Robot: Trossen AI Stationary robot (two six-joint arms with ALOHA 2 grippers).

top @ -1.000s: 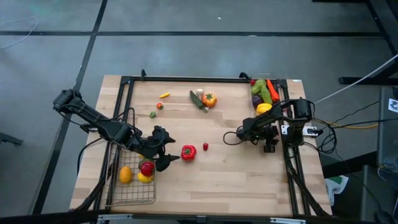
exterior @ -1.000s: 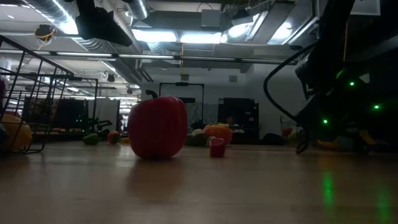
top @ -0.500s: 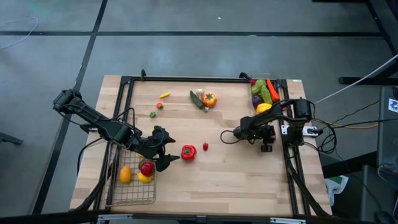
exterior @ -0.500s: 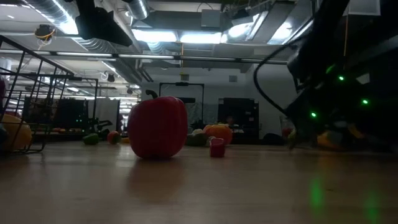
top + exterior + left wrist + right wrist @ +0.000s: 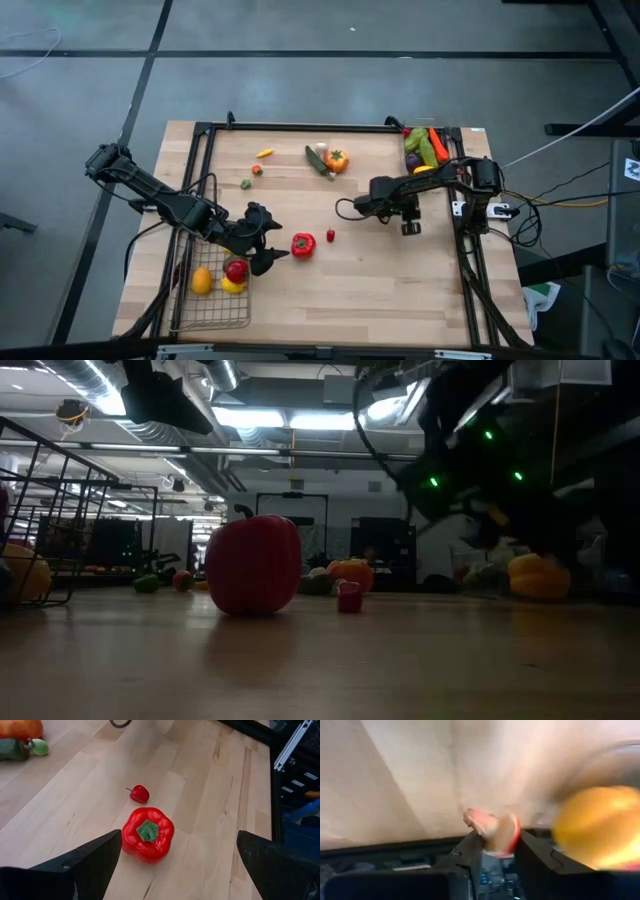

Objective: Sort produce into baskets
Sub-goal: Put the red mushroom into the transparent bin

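Roughly halfway, I judge: the wire basket at near left holds about five pieces, the clear bin at far right several. My left gripper gapes beside the red pepper; my right gripper pinches a small red piece. Others lie scattered far.

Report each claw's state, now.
Left claw: open, empty, facing the red pepper.
Right claw: closed on a small red-and-pale piece.
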